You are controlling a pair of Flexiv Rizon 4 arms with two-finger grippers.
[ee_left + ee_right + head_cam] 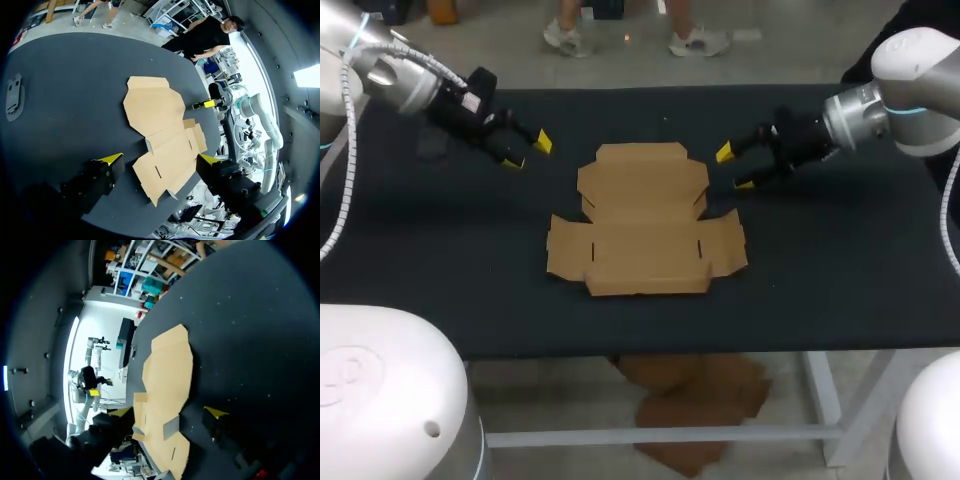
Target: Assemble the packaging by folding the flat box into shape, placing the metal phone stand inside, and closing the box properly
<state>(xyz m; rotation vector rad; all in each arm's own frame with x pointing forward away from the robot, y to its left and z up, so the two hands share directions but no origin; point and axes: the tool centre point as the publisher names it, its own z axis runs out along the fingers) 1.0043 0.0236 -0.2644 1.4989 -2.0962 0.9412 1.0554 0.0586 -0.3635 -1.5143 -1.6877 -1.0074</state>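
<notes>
Your left gripper (528,151) has its two yellow fingers spread apart. It holds nothing. Your right gripper (735,168) is spread apart too, and it is also empty.

The flat box (645,225) lies on the black table (420,280), in between your two grippers. No part of it is folded up yet. From the left gripper, the box is just ahead of the fingers and a bit to the side. From the right gripper it is the same, only the other way round. Both grippers point in at the narrow flap end of the box. The wide end, with its little side flaps, lies further from both of them, on the side nearer to you.

The wide part of the box runs across, from one gripper's side to the other's. The right gripper looks a little nearer to the cardboard than the left one, so I think it could touch an edge first.

Well off to the side of the left gripper, away from the box, a small grey thing (14,95) lies on the table. It may be the metal phone stand, but I cannot tell for sure.

I can read no words or labels on the box.
</notes>
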